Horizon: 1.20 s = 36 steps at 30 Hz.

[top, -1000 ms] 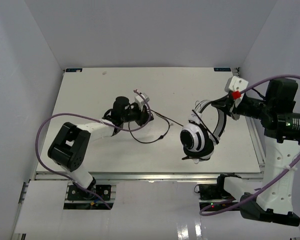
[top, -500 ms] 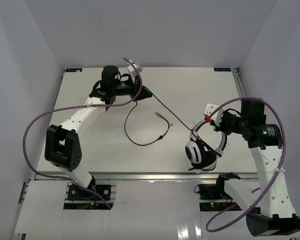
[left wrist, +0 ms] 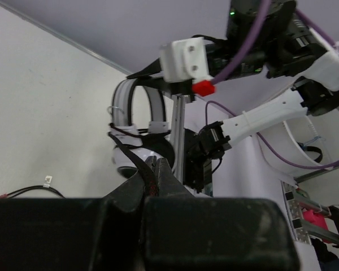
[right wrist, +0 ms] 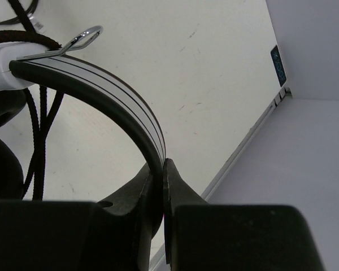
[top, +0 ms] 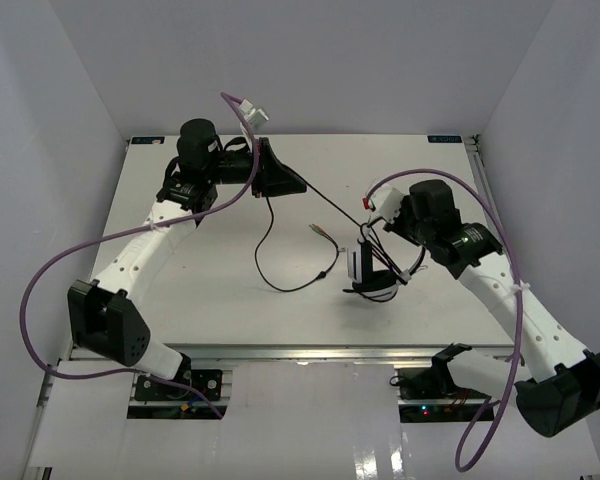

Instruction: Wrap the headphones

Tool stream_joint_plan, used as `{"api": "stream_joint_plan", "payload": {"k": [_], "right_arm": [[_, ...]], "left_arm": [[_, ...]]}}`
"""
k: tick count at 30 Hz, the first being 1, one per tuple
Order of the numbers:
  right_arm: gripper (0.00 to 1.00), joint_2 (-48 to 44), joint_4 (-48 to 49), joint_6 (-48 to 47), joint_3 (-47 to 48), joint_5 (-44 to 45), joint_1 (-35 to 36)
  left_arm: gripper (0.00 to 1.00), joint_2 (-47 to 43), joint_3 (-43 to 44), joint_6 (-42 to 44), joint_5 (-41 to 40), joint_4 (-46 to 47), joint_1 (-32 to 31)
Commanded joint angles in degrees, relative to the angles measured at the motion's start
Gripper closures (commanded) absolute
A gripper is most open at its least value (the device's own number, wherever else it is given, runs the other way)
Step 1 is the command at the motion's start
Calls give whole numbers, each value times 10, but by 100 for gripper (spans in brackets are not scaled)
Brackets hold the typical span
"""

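Top view: headphones now near table middle, lowered over last second. Right gripper clamped on headband. Left gripper, pinching cable, has lifted nearly straight up. Cable taut, likely ready for winding.

headphones right of centre, perhaps resting on table | cable loop to their left | plug behind loop

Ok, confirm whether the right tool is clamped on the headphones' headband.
Yes, in the right wrist view the right tool is shut on the striped headband.
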Motion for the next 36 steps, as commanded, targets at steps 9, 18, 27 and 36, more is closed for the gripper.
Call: {"api": "stream_joint_plan", "payload": {"k": [9, 18, 27, 36], "right_arm": [[92, 161, 146, 241, 155, 203, 9], [92, 293, 87, 366, 305, 179, -14], [92, 311, 23, 472, 403, -29, -148], [92, 273, 1, 488, 453, -100, -174]], "left_arm": [[100, -83, -84, -168, -47, 133, -122], [100, 11, -63, -212, -110, 221, -272], [95, 76, -111, -122, -199, 176, -353], [77, 196, -132, -24, -292, 170, -436]]}}
